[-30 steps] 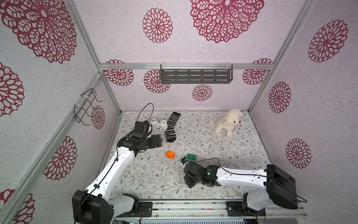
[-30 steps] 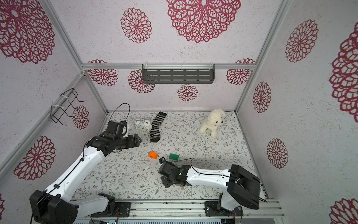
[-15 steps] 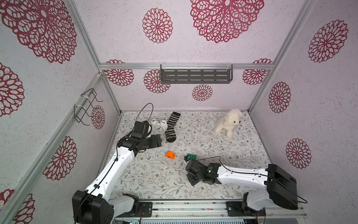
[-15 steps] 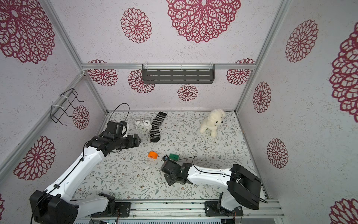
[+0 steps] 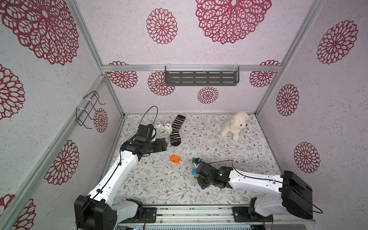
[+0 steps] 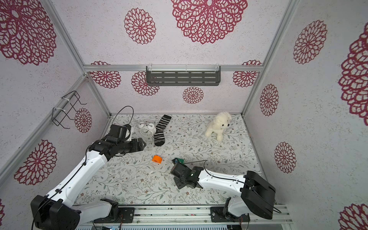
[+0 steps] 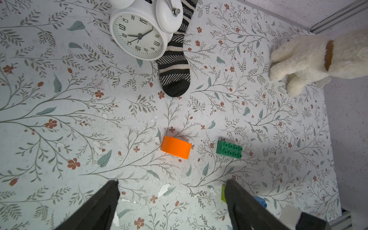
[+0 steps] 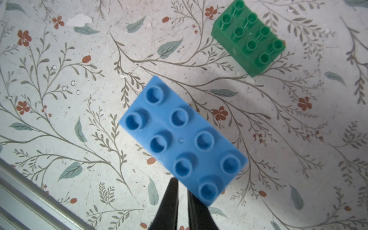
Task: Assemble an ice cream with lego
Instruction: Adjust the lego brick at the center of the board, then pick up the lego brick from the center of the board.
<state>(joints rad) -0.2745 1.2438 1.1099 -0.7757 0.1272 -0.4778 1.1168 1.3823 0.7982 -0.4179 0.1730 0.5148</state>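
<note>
A light-blue long brick (image 8: 183, 139) fills the right wrist view, studs up, on top of a small stack; yellow shows beneath it in a top view (image 5: 194, 172). My right gripper (image 8: 182, 184) is shut with nothing between its fingers, beside one corner of that brick, which hides part of one finger. The dark green brick (image 8: 249, 37) lies loose just beyond, seen in both top views (image 5: 197, 160) (image 6: 180, 160). The orange half-round brick (image 5: 175, 159) (image 7: 176, 147) lies alone. My left gripper (image 7: 171, 191) (image 5: 163, 144) hovers open and empty, well back from it. A lime sliver (image 7: 223, 193) peeks out behind one left finger.
A white alarm clock (image 5: 164, 130) and a striped sock (image 5: 176, 132) lie at the back left, close to the left gripper. A white plush dog (image 5: 235, 125) sits at the back right. A metal rail (image 8: 39, 195) borders the floor near the right gripper.
My right arm's wrist has shifted a little to the right, still shut. The left arm and the orange and green bricks have not moved.
</note>
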